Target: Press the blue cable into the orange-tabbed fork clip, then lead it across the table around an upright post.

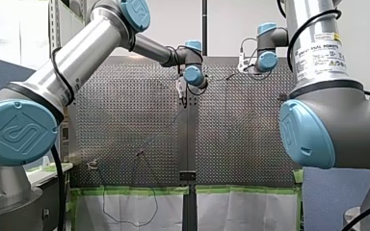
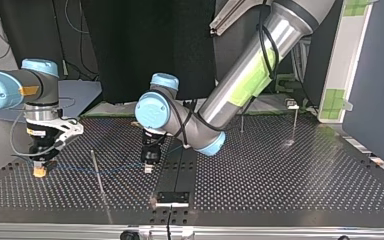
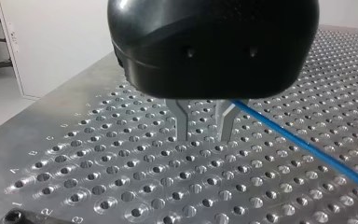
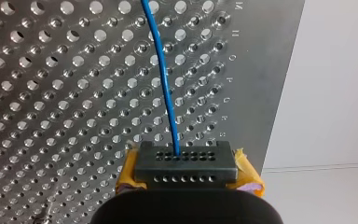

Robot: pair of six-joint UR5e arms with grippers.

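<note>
The blue cable (image 2: 75, 167) runs low over the perforated table between my two grippers, passing a thin upright post (image 2: 99, 177). My right gripper (image 2: 40, 172), with yellow pads, is at the top view's left. In its wrist view my right gripper (image 4: 186, 163) is shut on the cable's (image 4: 165, 88) end. My left gripper (image 2: 148, 169) hovers near the table's middle. In its wrist view its metal fingers (image 3: 182, 122) stand apart, so my left gripper (image 3: 204, 137) is open and holds nothing. The cable (image 3: 307, 147) passes just outside one finger. I cannot make out the orange-tabbed clip.
Two more thin posts (image 2: 241, 122) (image 2: 295, 125) stand toward the top view's far right. A dark strip (image 2: 177, 170) runs down the table's middle to a bracket (image 2: 172, 197) at the near edge. In the front view a small pale fixture (image 1: 92, 164) sits low on the left.
</note>
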